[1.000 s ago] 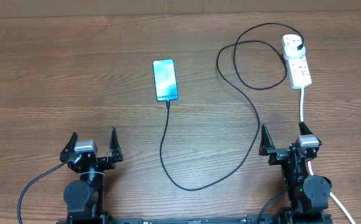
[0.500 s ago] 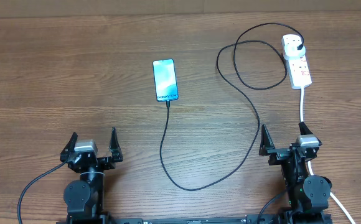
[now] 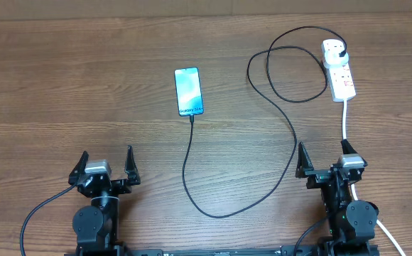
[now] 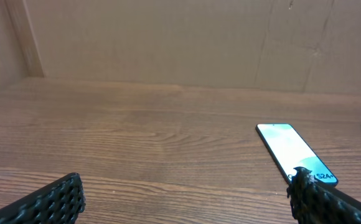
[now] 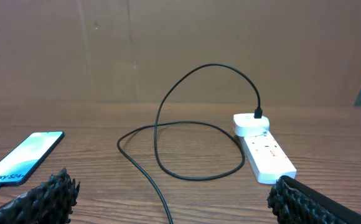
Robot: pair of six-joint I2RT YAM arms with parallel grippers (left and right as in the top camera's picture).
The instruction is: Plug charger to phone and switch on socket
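Nothing has moved since a second ago: both arms are parked, and the phone and cable sit where they were.

Phone point(image 3: 189, 91) is upper centre of the overhead frame, screen lit. Charger point(image 3: 184, 165) tip meets the phone's lower edge (seated or just touching, can't tell). The cable drops to bottom centre, swings up to the right, loops in the upper right and ends in the plug on the socket point(image 3: 341, 77). Switch state is unreadable.

Risks, my read:
- The cable loop lies between the right gripper point(image 3: 323, 155) and the socket. A straight reach for the switch could catch it, dragging the plug or tugging the tip off the phone.
- The phone is loose on the bare wooden table point(image 3: 64, 71). Pushing the tip in one-handed would likely slide the phone rather than seat the connector, so it needs bracing at the far end.
- The switches sit right by the plug, and a broad finger could hit the plug instead.
- The white cord point(image 3: 344, 121) runs down beside the right arm and could snag on a swing.

Pose: left gripper point(image 3: 107, 160) is lower left and the right gripper lower right. Both are pulled back to the bottom edge, well above the table, with fingers pointing up-frame. Jaws on both are spread fully and hold nothing. The left wrist view shows the phone at right; the right wrist view shows the socket right of centre.
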